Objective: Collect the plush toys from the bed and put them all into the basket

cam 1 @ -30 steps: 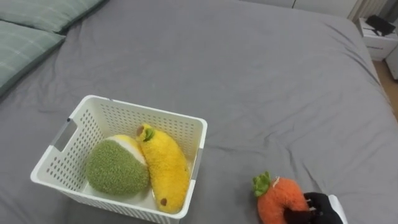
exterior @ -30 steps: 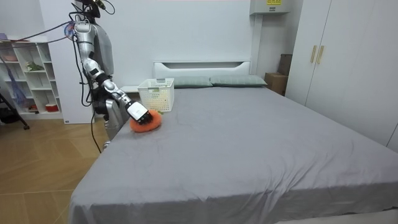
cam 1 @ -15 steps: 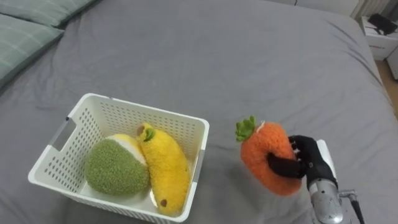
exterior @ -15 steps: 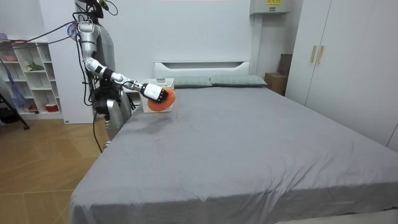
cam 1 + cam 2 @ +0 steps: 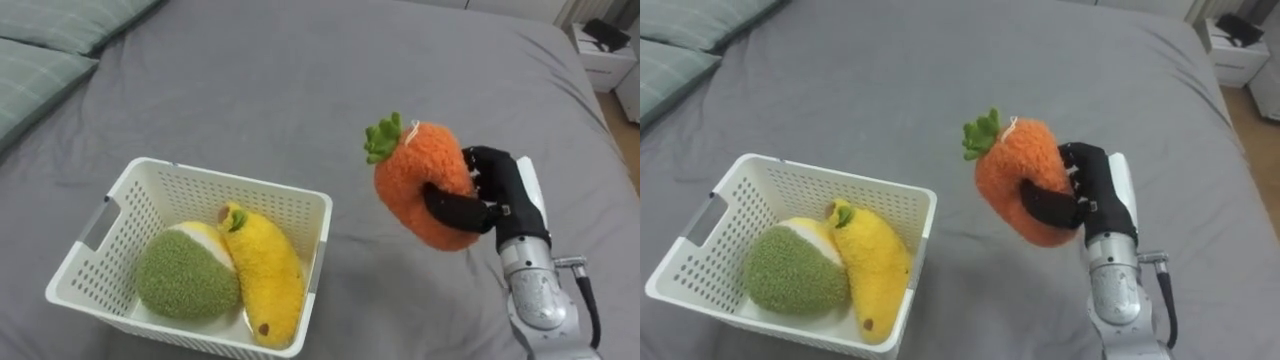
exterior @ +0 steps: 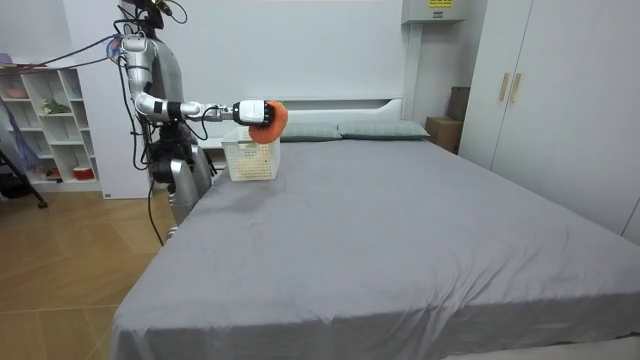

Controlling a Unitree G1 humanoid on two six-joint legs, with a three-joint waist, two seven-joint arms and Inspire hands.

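Carrot toy [image 5: 420, 185] hangs above the bed [image 5: 300, 80], right of the basket [image 5: 230, 178] rim, with free bedcover around. The raised right robot hand [image 5: 500, 188] is clamped on it.

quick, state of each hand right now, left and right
left hand: cannot be told
right hand: closed around the carrot plush, holding it up in the air
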